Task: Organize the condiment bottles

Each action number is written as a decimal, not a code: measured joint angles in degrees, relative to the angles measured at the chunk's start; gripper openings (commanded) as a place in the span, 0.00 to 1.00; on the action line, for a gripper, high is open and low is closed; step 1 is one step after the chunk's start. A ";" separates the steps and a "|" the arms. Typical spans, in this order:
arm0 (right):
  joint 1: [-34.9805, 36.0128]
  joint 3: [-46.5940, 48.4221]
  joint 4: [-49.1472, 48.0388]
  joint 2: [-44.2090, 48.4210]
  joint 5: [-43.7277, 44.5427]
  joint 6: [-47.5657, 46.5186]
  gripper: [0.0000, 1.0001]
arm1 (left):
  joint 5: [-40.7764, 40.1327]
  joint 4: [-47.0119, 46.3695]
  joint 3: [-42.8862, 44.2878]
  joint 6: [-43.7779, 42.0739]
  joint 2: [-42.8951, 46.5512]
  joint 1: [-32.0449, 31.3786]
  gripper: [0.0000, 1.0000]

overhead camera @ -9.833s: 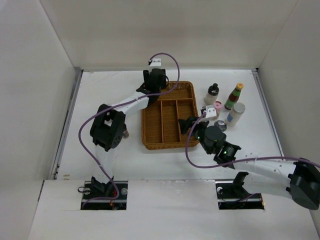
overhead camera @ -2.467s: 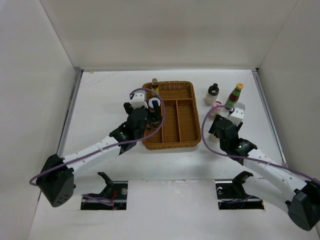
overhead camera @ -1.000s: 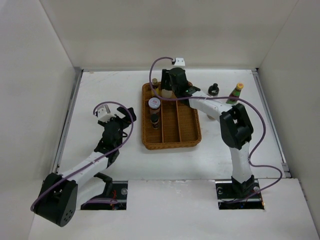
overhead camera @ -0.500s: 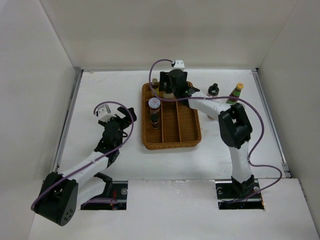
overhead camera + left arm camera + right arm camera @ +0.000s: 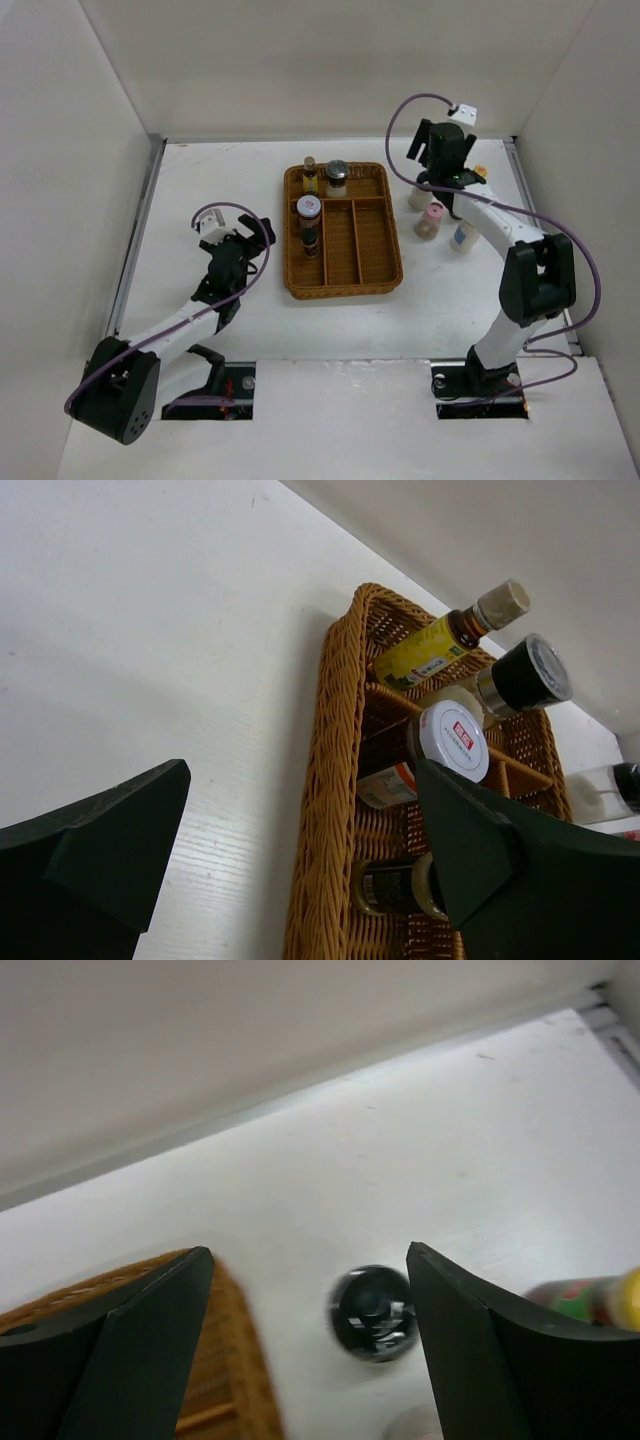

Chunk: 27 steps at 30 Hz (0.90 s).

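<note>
Left of the tray, left claw [image 5: 300, 780] sits low over bare tabletop [image 5: 150, 630], fingers spread wide, nothing in it. It points at the long left wall of the wicker tray [image 5: 375, 250].

Four bottles are in the tray:
- Far end: yellow-label bottle [image 5: 310, 175], with the silver-lidded shaker [image 5: 336, 177] just beside it on the right.
- Left lane: white-lidded jar [image 5: 308, 208] with a red mark on top, and nearer the arms a small dark bottle [image 5: 311, 240].

The other lanes hold nothing.

Right of the tray, four more stand on the tabletop:
- black-capped bottle [image 5: 372, 1313], closest to the tray's far right corner
- pink-lidded jar [image 5: 430, 220]
- white blue-label bottle [image 5: 462, 236]
- yellow-capped sauce bottle [image 5: 480, 171], farthest back, partly hidden by the arm

Right claw [image 5: 308, 1260] is raised above the black-capped bottle, spread wide and empty. In the wrist view the cap shows between the fingers, not touching. That view is blurred.
</note>
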State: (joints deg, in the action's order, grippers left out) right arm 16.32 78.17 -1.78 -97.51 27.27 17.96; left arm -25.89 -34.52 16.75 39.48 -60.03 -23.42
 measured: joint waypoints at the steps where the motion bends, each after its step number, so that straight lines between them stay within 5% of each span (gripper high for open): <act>1: -1.01 -0.66 0.33 -0.24 0.39 0.02 0.90 | 0.09 -0.02 0.00 0.00 -0.31 0.00 0.99; 7: -2.16 -1.86 4.33 -4.02 -0.55 -0.09 0.93 | 0.66 -0.07 0.00 0.00 -0.87 -0.02 0.89; 14: -2.16 -1.84 7.10 -6.80 -2.40 0.02 0.90 | 0.70 -0.17 0.00 0.00 -0.85 -0.02 0.89; 23: -2.78 -1.75 7.69 -8.31 -2.84 0.48 0.62 | 0.72 -0.39 0.00 0.02 -0.85 -0.02 0.91; 27: -3.52 -0.35 8.00 -9.18 -3.41 0.63 0.76 | 0.90 -0.48 0.00 0.02 -0.85 0.04 0.91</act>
State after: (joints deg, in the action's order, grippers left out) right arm 12.80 77.82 6.22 -106.69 23.86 18.59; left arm -24.99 -35.00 16.75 39.51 -60.88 -23.38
